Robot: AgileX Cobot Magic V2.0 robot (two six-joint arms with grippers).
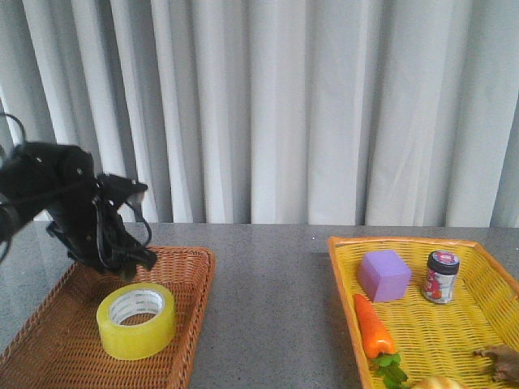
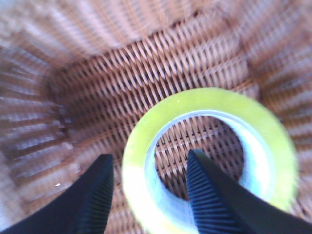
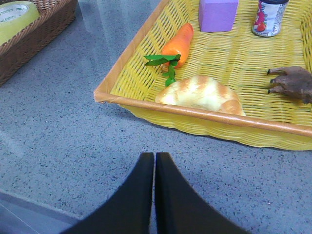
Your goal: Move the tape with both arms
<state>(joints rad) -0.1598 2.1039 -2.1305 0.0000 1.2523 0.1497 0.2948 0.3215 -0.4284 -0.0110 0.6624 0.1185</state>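
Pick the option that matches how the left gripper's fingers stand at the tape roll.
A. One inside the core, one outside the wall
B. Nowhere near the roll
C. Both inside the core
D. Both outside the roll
D: in the left wrist view, both of the fingers are up in the air, outside the tape, the roll lying in the brown wicker basket.

translucent yellow tape roll, white printed core; brown woven wicker basket; yellow woven plastic basket, orange-trimmed; grey speckled stone counter.

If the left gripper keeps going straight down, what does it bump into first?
Probably the tape. The left gripper is open, both fingers clear of the roll, with nothing between them, above the brown basket.
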